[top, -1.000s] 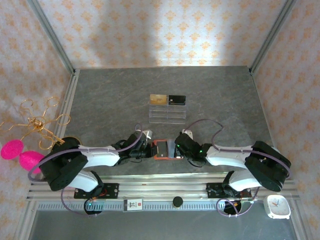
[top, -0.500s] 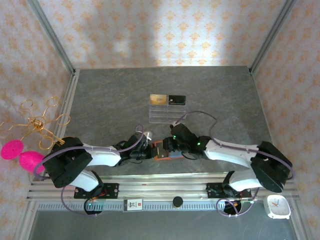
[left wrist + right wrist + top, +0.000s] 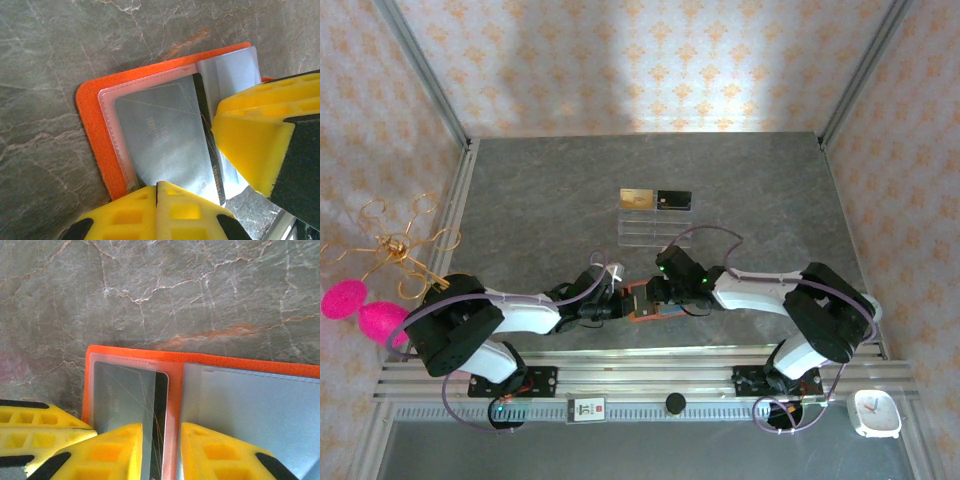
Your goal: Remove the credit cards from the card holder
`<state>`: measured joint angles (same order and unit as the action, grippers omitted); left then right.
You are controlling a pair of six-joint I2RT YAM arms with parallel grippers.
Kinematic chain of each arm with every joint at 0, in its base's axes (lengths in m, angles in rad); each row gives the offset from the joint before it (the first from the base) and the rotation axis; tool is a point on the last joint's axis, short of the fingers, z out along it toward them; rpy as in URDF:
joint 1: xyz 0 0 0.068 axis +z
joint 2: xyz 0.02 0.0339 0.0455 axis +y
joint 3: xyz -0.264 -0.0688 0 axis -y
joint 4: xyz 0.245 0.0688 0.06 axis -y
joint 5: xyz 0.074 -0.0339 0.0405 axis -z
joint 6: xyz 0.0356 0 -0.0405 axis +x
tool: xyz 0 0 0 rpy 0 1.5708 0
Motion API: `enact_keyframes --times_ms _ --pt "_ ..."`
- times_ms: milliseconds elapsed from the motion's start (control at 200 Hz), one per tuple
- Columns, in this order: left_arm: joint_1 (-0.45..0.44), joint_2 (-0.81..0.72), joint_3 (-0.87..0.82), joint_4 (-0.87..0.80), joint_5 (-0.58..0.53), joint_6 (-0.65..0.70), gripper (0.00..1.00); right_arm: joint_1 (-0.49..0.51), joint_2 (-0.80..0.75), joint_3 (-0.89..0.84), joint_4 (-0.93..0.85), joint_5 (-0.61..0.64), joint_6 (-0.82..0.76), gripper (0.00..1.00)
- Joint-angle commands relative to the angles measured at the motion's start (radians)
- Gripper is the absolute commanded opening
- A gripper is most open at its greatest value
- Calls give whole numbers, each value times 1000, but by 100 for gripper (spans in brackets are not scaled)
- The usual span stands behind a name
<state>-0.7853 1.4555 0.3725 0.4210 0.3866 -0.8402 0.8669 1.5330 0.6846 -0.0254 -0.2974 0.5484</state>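
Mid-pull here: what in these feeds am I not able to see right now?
- Left wrist: glare on the sleeved card washes out its colour and print; the left gripper hides its near edge.
- Right wrist: the right gripper has its jaws apart astride the card's edge; any contact is cut off by the frame's bottom.
- Top view: both grippers cover most of the card holder; finger contact is too small to judge.

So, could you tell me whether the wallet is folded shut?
No, the wallet lies spread open on the table, its inside facing up.
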Motion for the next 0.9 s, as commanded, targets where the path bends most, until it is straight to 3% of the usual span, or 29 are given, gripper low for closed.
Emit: enact_keyframes --times_ms 0,400,591,891 --pt "-4 25 5 22 1 12 0 -5 29 -18 8 -1 -7 25" --pt "-4 67 31 24 6 11 0 -6 7 -50 59 -33 12 15" --pt "-3 42 26 3 -5 14 0 -14 -15 -72 64 -25 19 0" --pt "3 34 -7 24 4 -5 0 -58 -71 -116 30 -17 51 0"
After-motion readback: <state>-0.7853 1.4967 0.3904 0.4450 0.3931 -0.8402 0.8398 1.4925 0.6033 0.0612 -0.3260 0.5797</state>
